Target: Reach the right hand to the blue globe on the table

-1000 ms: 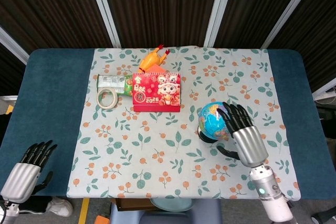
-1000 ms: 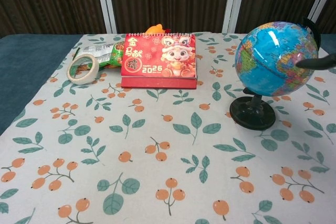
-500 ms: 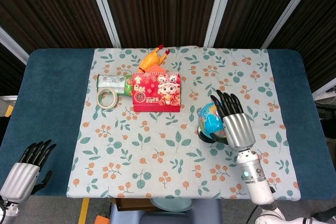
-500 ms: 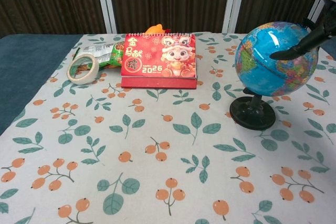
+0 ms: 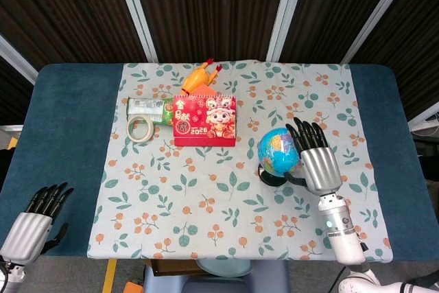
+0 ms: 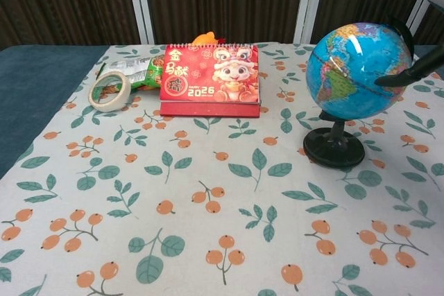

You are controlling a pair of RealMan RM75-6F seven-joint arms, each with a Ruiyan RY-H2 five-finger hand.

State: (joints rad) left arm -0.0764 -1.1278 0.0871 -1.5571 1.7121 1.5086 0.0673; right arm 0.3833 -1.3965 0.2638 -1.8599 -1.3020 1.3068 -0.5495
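Observation:
The blue globe (image 5: 278,151) stands on a black base on the right part of the floral tablecloth; the chest view shows the same globe (image 6: 356,70) leaning a little to the left. My right hand (image 5: 315,159) is at the globe's right side, fingers spread and pointing away from me. One dark finger (image 6: 408,75) lies against the ball's right flank, and another part of the hand shows above it at the frame's corner. Nothing is clasped. My left hand (image 5: 31,228) hangs low at the near left edge of the table, fingers straight, holding nothing.
A red desk calendar (image 5: 204,120) stands at mid table, with a tape roll (image 5: 140,128) and a green packet (image 5: 149,107) to its left. A yellow rubber chicken (image 5: 197,77) lies behind it. The blue table (image 5: 68,121) shows bare beside the cloth.
My right hand swung over the globe, then drew back to its right side. The ball now leans slightly left on its stand. The left hand stayed put.

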